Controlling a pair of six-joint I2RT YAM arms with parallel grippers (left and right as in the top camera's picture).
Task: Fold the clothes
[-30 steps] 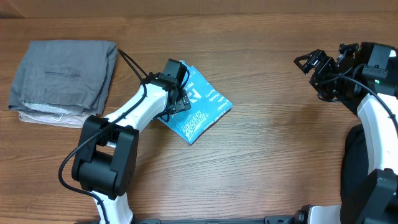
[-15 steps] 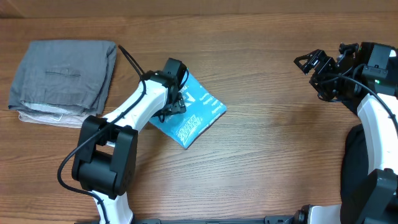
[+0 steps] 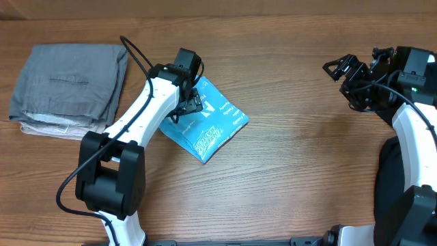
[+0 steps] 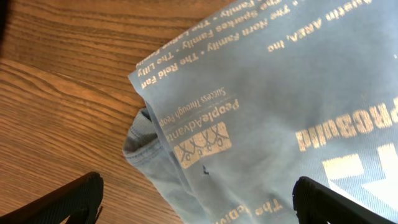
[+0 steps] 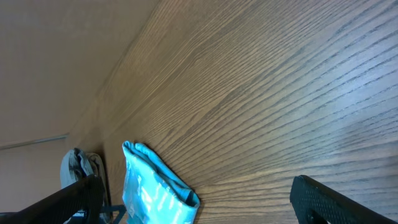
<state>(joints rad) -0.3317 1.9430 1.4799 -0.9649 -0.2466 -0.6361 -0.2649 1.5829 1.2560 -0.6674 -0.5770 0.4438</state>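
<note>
The light blue T-shirt (image 3: 212, 123) lies folded into a small square packet on the wooden table, lettering up. It fills most of the left wrist view (image 4: 280, 106) and shows at the bottom left of the right wrist view (image 5: 152, 186). My left gripper (image 3: 192, 102) hovers over the packet's upper left part, jaws open with both fingertips wide apart (image 4: 199, 202) and nothing between them. My right gripper (image 3: 339, 70) is open and empty at the far right, well away from the shirt.
A stack of folded grey clothes (image 3: 68, 89) lies at the table's far left, close to the shirt packet. The left arm's cable loops above the packet.
My left gripper slid the packet a little left, then rose off it and drew back toward the upper left. The right arm has not moved.
</note>
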